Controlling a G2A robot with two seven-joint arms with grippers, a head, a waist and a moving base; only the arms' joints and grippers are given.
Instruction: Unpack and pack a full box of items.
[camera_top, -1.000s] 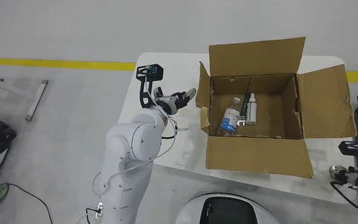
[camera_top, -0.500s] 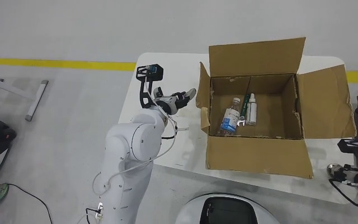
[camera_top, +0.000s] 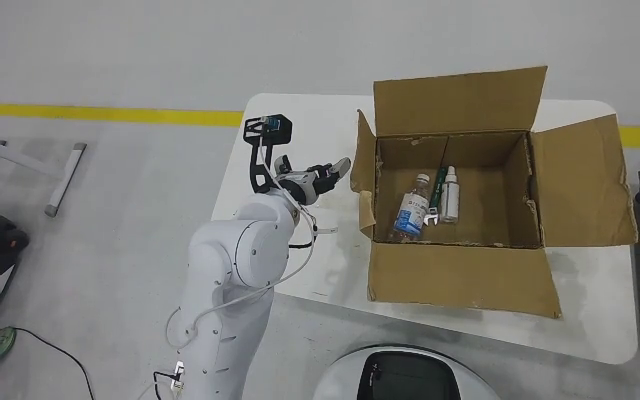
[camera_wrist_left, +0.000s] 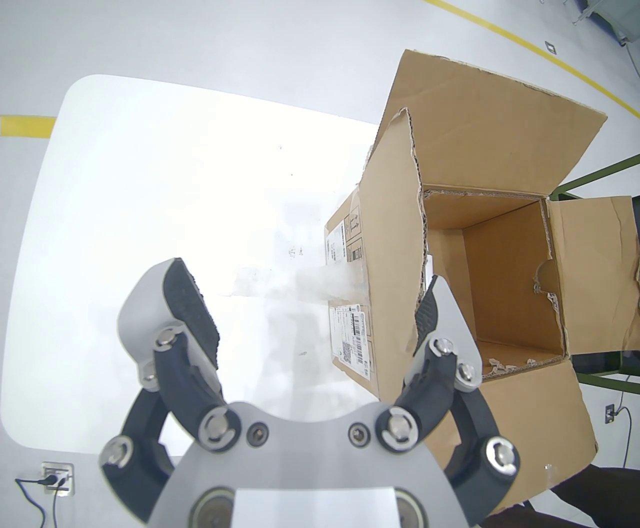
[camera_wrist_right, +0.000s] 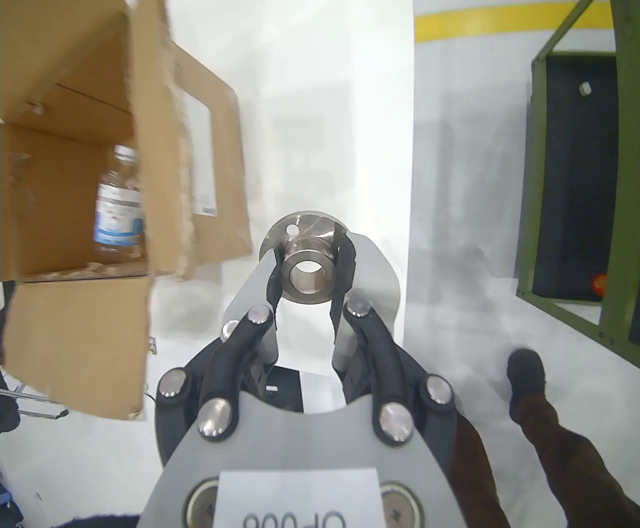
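As it carries all the rest, desk (camera_top: 300, 120) (camera_wrist_left: 150, 200): white top with rounded corners, the box on its right half.
Box (camera_top: 460, 275) (camera_wrist_left: 395, 225) (camera_wrist_right: 75, 320): brown cardboard, upright, all four flaps open; the back and left flaps stand up, the other two fold outward. Three items lie on its floor, left of the middle.
Left pincer (camera_top: 315, 168) (camera_wrist_left: 305, 280): spread wide with nothing between the pads, held over the desk's left part, its tip just beside the box's left flap but apart from it.
Right pincer (camera_wrist_right: 309, 270): narrow, clamped on the flange, held outside the box on its right side, at the desk's edge.
Bottle (camera_top: 410, 213) (camera_wrist_right: 117, 210): clear, blue-and-white label, lying on its side in the box, cap toward the back wall.
Spray bottle (camera_top: 451, 195): white, lying near the bottle, to its right.
Wrench (camera_top: 439, 185): green handle, metal jaw, lying between the two bottles.
Flange (camera_wrist_right: 300, 230): a short steel bush with a round plate, bore facing the right wrist camera, a pad on each side.
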